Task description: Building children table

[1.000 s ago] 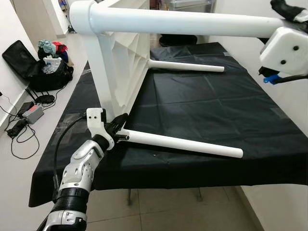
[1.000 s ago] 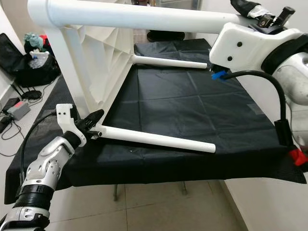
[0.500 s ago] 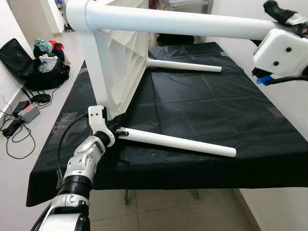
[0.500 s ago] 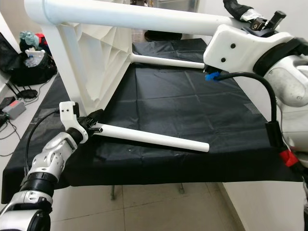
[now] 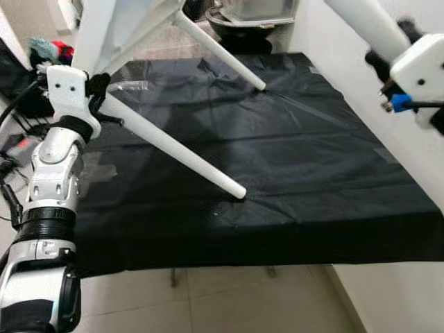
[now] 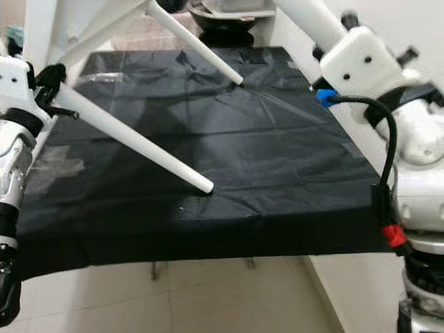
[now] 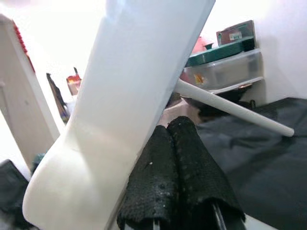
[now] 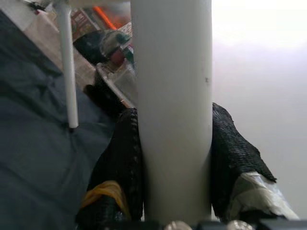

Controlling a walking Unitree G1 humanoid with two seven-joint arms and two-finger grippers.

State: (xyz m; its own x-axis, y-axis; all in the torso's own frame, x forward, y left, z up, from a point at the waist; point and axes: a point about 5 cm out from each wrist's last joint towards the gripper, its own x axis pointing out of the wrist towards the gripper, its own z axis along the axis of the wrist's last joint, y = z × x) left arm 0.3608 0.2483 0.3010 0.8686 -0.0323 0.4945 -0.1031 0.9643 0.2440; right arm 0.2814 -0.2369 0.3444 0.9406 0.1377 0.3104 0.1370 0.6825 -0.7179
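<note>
A white children's table (image 5: 132, 28) is held tilted above a desk draped in black cloth (image 5: 312, 180), its long legs slanting down toward the robot. The near leg (image 5: 173, 149) runs from the desk's left edge to a foot resting on the cloth near the front edge; the far leg (image 5: 218, 52) touches down near the back edge. The left end effector (image 5: 97, 87), arm raised upright at the left edge, presses closed fingers against the near leg's top. The right end effector (image 8: 175, 158), raised over the right edge, clamps another leg (image 8: 171, 96).
</note>
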